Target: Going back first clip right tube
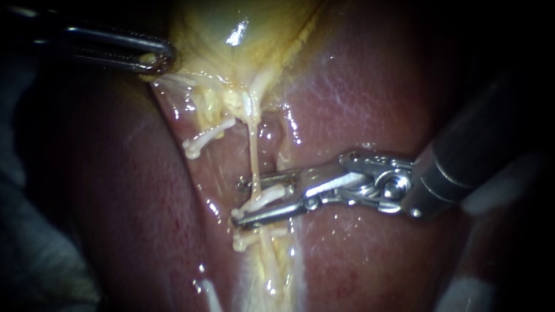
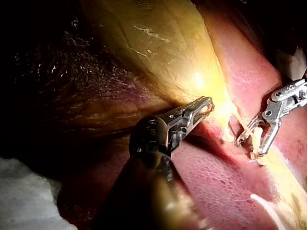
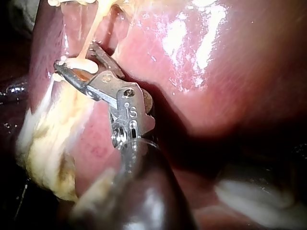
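Two jaws of my right instrument stand apart with a clear gap between them, and they grip nothing. The shaft comes in from the right and the jaws point left, low over the groove in the liver. The right tube, a thin pale strand, runs down from the gallbladder and passes through that gap, with one jaw above the crossing and one below. A short whitish clip lies slantwise across the tube in the same gap. It sits close to the lower jaw, but I cannot tell whether it touches it. The right wrist view shows the same spread, with the yellowish strand running between the two tips.

Just beside the tube, on its left, a stubby whitish clip with a knobbed end lies at an angle against the wet tissue. It is apart from my jaws.

Farther up and left, my left instrument is clamped on the yellow edge of the gallbladder where it narrows. A scrap of tissue shows at its tip.
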### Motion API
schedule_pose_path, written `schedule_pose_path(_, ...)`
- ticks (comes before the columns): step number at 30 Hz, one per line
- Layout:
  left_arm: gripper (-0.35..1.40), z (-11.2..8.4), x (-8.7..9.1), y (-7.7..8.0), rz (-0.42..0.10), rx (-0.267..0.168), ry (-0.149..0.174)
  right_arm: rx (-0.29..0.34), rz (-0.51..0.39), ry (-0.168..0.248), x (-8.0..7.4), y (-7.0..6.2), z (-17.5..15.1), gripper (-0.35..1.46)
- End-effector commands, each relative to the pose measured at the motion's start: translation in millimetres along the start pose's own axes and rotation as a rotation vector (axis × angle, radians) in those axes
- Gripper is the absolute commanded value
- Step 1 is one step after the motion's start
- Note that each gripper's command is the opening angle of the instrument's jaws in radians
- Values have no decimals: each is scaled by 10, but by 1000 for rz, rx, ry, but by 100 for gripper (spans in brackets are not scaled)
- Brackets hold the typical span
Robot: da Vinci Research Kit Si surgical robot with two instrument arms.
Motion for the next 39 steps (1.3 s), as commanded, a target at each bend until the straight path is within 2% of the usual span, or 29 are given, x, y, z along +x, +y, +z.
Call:
schedule_pose_path(1, -35, 0, 0, 0, 0, 0, 0, 24, -1, -14, -1, -6, -2, 50)
schedule_pose_path(7, -35, 0, 0, 0, 0, 0, 0, 77, -13, -28, 0, -30, 5, 50)
schedule_pose_path(13, -35, 0, -1, 0, 1, 0, 0, 117, -26, -39, 1, -31, 8, 50)
schedule_pose_path(16, -35, 0, -1, 0, 1, 0, 0, 94, -28, -27, 2, -24, 6, 50)
schedule_pose_path(23, -35, 1, -1, 0, 1, 1, 0, 2, -23, 14, 2, 3, -6, 50)
schedule_pose_path(27, -35, 1, -1, 0, 1, 0, 0, -76, -10, -2, 1, 12, -14, 50)
schedule_pose_path(33, -35, 0, -1, 0, 1, 0, 0, -116, -71, -6, 2, 11, -32, 50)
schedule_pose_path(37, -35, 0, -1, 0, 1, 0, 0, -141, -223, -34, 11, 2, -51, 50)
schedule_pose_path(39, -35, 0, -1, 0, 1, 0, 0, -155, -295, -58, 16, -7, -64, 50)
